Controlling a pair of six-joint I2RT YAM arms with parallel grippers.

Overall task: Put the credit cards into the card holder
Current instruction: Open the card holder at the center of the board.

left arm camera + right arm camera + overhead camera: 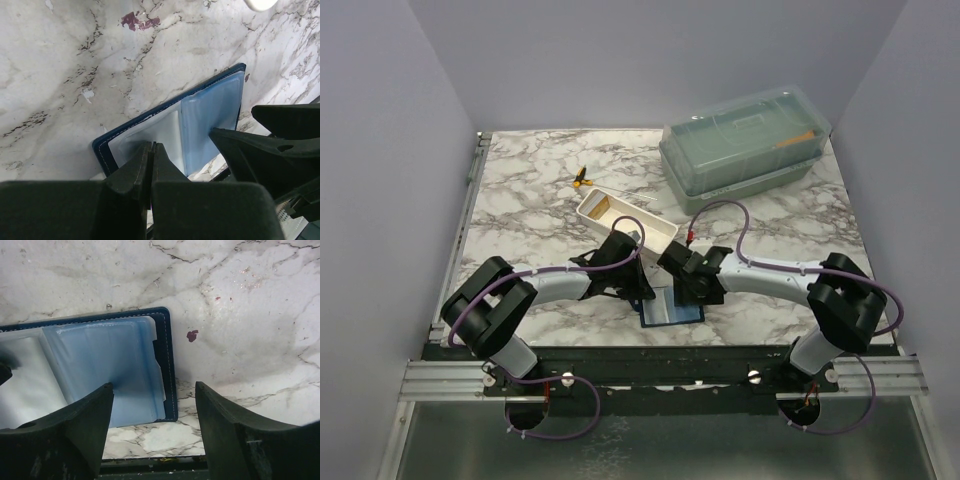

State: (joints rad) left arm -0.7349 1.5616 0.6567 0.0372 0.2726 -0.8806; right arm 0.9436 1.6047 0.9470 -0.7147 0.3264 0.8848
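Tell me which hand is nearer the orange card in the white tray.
Left. Both hands are at the card holder, on the tray's near side; the left hand lies closer to the card, the right hand further right.

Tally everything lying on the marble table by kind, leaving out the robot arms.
card holder: 1
white tray: 1
green lidded box: 1
orange card, lying in the tray: 1
small yellow-and-black object, too small to identify: 1
Total: 5
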